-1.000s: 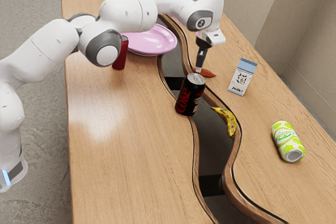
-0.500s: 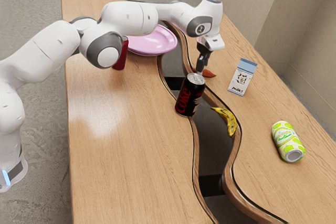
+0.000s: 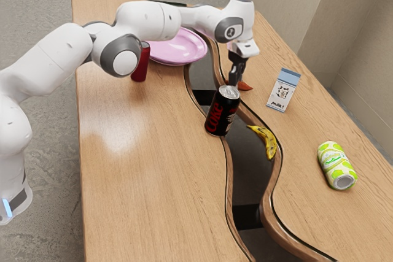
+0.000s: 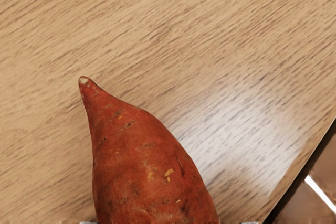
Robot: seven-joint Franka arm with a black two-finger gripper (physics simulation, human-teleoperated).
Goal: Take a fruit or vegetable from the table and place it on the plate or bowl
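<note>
The step in hand is the grasp on the sweet potato, which lies on the desk just behind the cola can, on the light wood past the dark winding strip that the can stands beside. The arm has its hand pointing straight down with the jaws at the potato's end nearest the can. In the wrist view the sweet potato sits close under the hand, tapered tip pointing away, with wood grain all around it. Whether the jaws are clenched on it or merely straddle it I cannot tell, and the pictures do not settle whether it has left the wood. The pink plate waits farther behind the can, toward the exterior view's left. If the grip is firm, the next move calls for a clear lift, then a carry over the dark strip to the plate, high enough to pass its rim. The banana, to the right of the can, is the other candidate, untouched.
</note>
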